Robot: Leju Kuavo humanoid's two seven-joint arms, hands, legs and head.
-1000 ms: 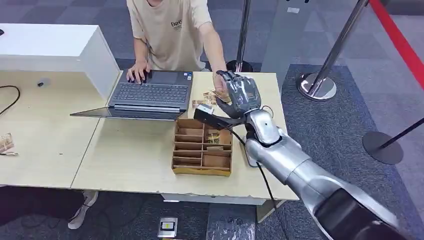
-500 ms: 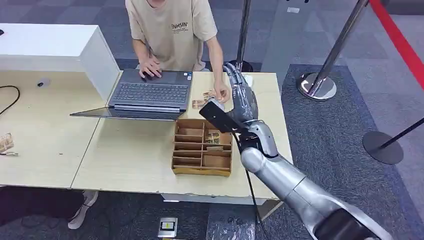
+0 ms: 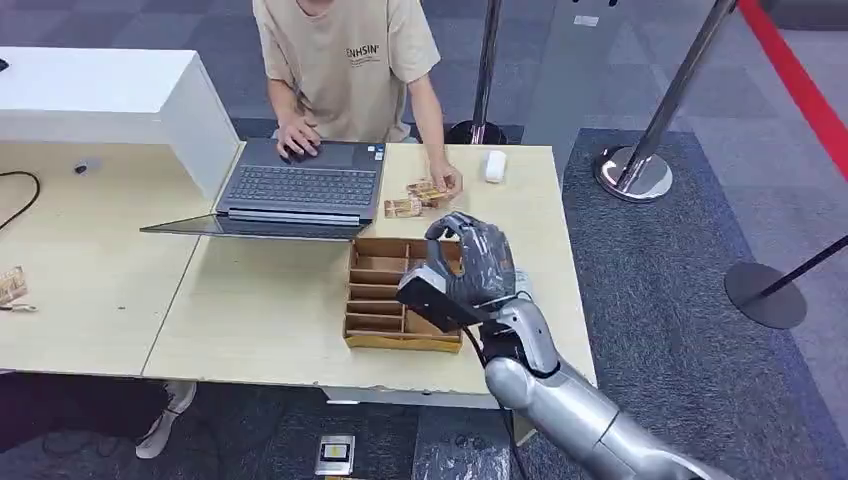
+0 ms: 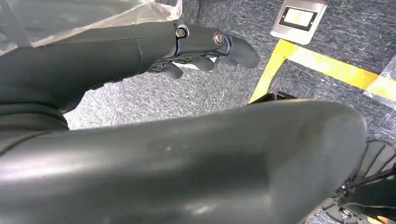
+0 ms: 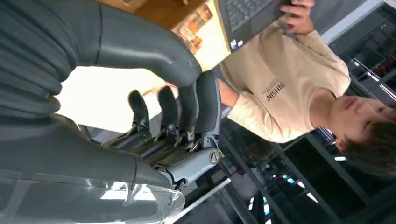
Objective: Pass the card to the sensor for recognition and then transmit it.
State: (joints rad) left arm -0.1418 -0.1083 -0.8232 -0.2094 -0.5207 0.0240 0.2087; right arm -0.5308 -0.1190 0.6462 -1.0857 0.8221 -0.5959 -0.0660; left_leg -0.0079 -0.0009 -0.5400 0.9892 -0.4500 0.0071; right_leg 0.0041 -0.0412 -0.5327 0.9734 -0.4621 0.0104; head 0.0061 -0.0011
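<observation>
Underneath — pale wooden table (image 3: 270, 310), grey carpet (image 3: 680, 260)

Light wood desk (image 3: 250, 320), grey carpet (image 3: 680, 260)

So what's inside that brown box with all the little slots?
The brown wooden divided box has mostly bare slots, one holding what looks like small printed cards. The robot's right hand covers its right-hand slots, so those stay hidden.
</observation>
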